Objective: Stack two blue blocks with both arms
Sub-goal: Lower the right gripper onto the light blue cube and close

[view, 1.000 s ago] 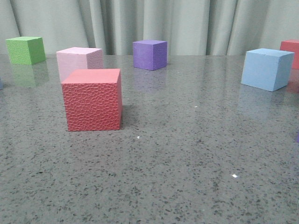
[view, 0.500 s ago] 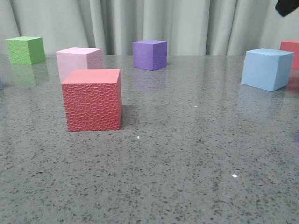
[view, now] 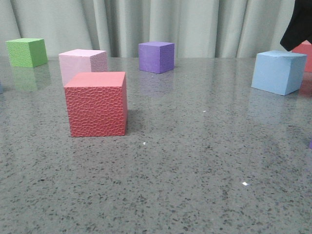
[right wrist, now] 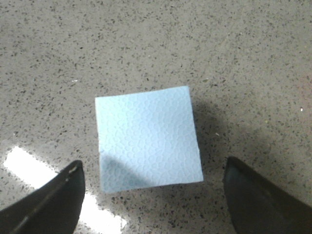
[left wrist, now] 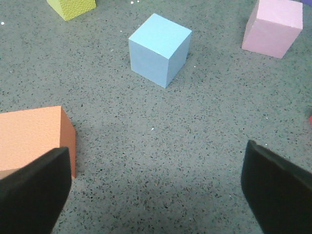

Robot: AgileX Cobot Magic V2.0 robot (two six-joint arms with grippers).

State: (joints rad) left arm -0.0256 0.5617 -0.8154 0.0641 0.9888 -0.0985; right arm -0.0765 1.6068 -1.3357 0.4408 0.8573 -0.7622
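A polished grey speckled stone-like table (view: pixel 195 161) carries faint reflections of the cubes standing on it. The red cube (view: pixel 96 104) has a pebbled, dimpled matt face that looks like foam. The blue block (right wrist: pixel 147 138) under the right wrist shows the same fine cell-like texture on top, also matt. The other blue block (left wrist: pixel 159 48) looks smooth and matt. The pink cube (view: pixel 83 63) looks pale and dull. Behind hangs a soft pleated cloth curtain (view: pixel 195 24). The left gripper's fingers (left wrist: pixel 29 195) are matt black
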